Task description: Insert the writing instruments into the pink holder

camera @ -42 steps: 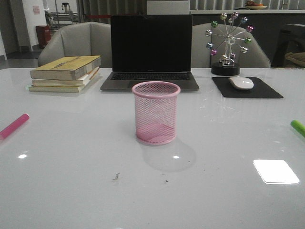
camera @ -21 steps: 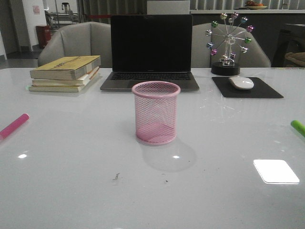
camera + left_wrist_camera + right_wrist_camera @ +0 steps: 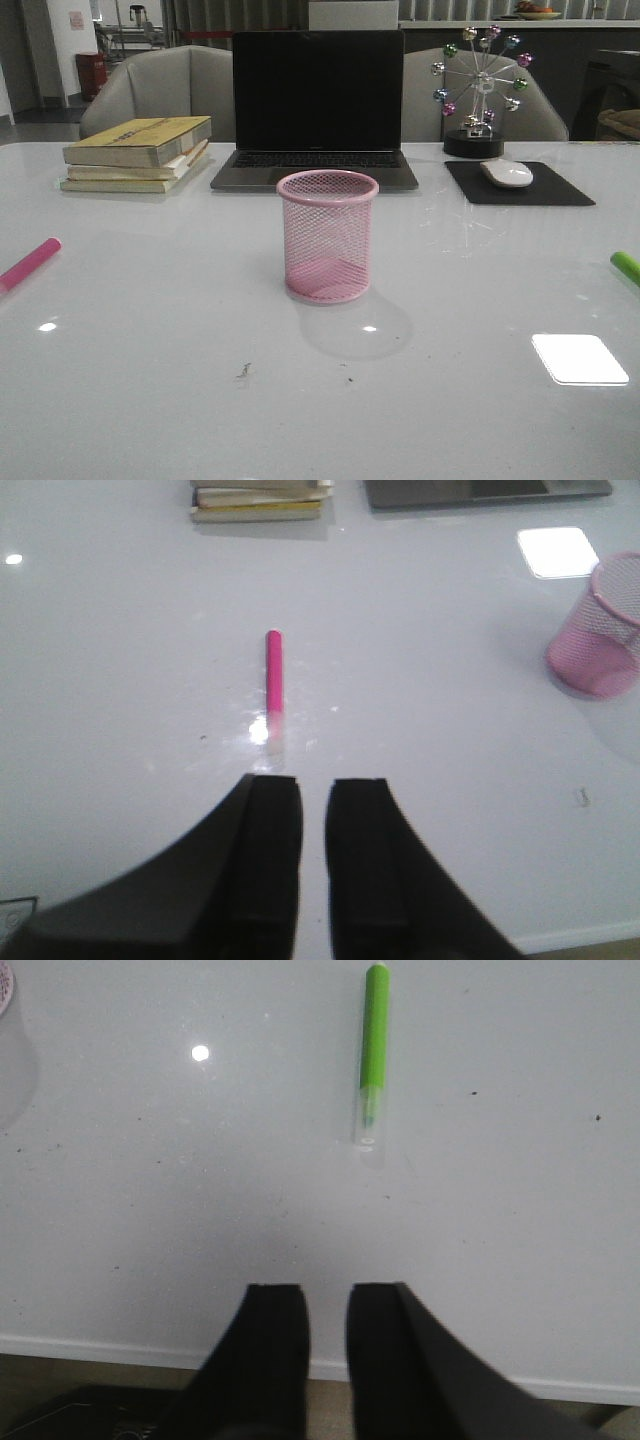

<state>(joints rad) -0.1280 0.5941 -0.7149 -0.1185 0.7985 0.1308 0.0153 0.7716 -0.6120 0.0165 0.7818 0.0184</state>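
Both my grippers hang over the table [image 3: 150, 380] holding nothing: left gripper [image 3: 313, 785] and right gripper [image 3: 327, 1295] each show just a narrow slit between the fingers. The pink marker [image 3: 273, 680] lies flat just ahead of my left one, the green marker [image 3: 374, 1040] ahead of my right. The pink holder [image 3: 327, 236] stands upright, well off from both.

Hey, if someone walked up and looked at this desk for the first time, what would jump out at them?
The pink holder stands upright and empty in the middle of the table, in front of a dark laptop. Two bright pens lie flat at opposite edges: the magenta pen on the left, the green pen on the right. A little ferris wheel ornament stands behind the mouse.
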